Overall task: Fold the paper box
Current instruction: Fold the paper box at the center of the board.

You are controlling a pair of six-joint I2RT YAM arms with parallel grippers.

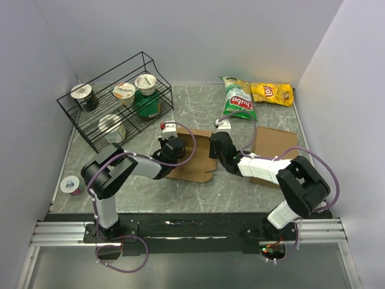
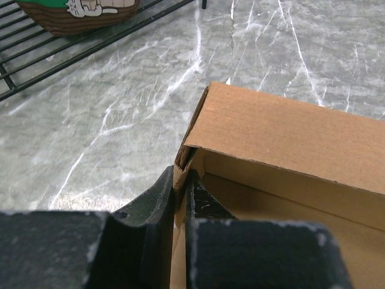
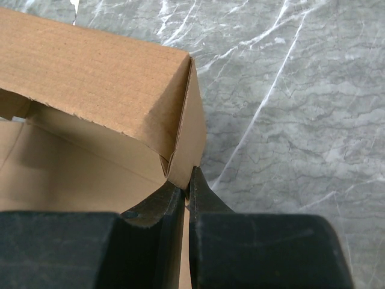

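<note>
Thin brown kraft-cardboard paper box [image 1: 194,171] sits mid grey marbled counter [image 1: 198,105], back wall up. L jaws and R jaws are nearly closed, each pinching a corner flap. Step: raising side walls. Next, prob.: fold both inward evenly, w/o tearing.

A grey marbled tabletop [image 1: 198,102] carries a black wire rack [image 1: 75,125] at the far left. In the rack are four foil-lidded cups [image 1: 124,91] and a green-labelled container [image 1: 146,105]. At the far right a green chip bag [image 1: 237,99] lies just beside a yellow chip bag [image 1: 272,93]. A plain cardboard slab [image 1: 274,144] lies nearer on the right. A small round white thing [image 1: 71,184] sits at the left edge.
</note>
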